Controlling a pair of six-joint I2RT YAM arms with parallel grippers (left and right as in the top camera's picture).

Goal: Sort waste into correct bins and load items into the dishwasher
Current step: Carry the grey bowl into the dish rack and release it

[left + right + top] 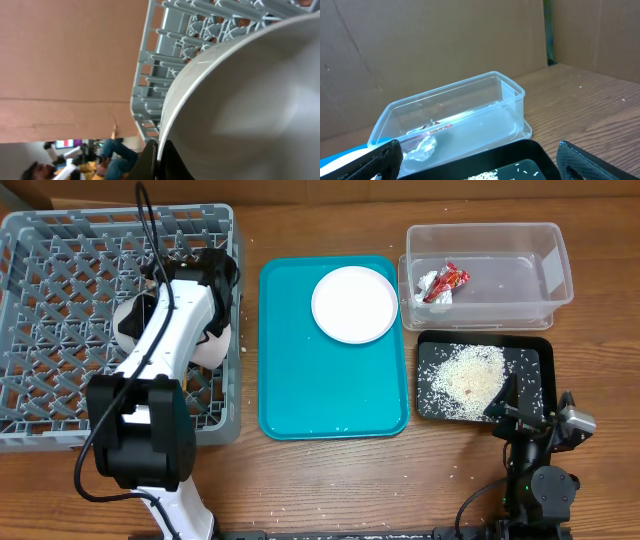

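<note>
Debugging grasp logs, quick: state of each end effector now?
Left end effector: closed on the white bowl rim.
Right end effector: open, empty.

We count one grey dish rack, one white bowl, one teal tray and one white plate. We see one clear bin and one black tray with one heap of rice. We make out two wrappers, one red wrapper and one silvery wrapper. There are two arms, the left arm and the right arm.
</note>
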